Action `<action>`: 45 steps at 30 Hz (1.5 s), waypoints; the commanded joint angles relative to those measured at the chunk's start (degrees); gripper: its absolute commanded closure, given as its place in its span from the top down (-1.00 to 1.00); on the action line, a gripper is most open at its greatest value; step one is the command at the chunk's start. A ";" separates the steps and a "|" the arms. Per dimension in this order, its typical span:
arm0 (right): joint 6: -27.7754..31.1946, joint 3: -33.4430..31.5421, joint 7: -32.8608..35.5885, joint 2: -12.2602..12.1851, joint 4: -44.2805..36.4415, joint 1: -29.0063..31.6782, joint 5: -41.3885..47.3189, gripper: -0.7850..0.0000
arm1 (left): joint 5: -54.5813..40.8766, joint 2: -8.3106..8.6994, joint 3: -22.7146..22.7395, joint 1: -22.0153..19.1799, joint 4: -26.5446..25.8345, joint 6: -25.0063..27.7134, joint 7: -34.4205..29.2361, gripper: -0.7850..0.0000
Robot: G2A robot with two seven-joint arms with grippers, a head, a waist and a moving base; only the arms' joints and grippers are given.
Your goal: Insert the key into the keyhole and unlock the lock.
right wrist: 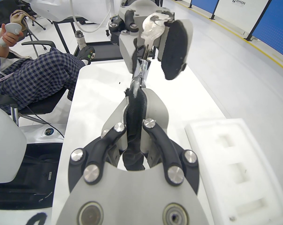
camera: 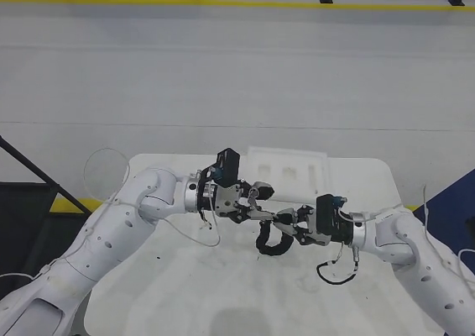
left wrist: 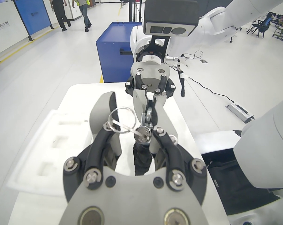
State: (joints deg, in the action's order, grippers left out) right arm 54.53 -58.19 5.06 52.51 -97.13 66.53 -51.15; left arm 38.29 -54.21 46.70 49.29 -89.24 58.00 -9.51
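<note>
Key: the blade looks seated in the keyhole of the lock, with the key ring dangling off the head. Lock is held in the air above mid-bench. Right end effector is clamped on the lock's black cable, just behind the cylinder. Left end effector has its fingers apart, one on each side of the key, not gripping it. Judgement: insertion done; regrasp, turn and opening left. Cannot tell whether the key is turned.

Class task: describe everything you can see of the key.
The key looks like bright silver metal, with a broad flat head carrying a thin wire ring. Its blade sits in the silver end of the lock. The head lies between the spread fingers of the left gripper; whether they touch it is unclear.
</note>
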 commanded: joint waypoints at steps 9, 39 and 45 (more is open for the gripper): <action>-0.19 -1.43 -0.94 0.17 -0.01 0.27 -0.55 -1.00 | 1.30 0.06 1.25 1.20 0.11 0.00 1.49 1.00; 0.00 -5.38 -5.57 0.73 -2.44 2.22 -3.02 -1.00 | -8.01 -0.72 -10.46 -3.51 5.40 0.00 6.01 -0.58; -0.08 -5.60 -5.36 0.88 -2.32 2.42 -3.23 -1.00 | -8.75 -0.49 -12.28 -4.72 6.08 0.00 8.57 -1.00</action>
State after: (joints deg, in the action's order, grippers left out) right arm 54.49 -63.77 -0.34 53.38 -99.49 68.92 -54.35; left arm 29.45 -54.75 34.56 44.68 -83.25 58.00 -1.26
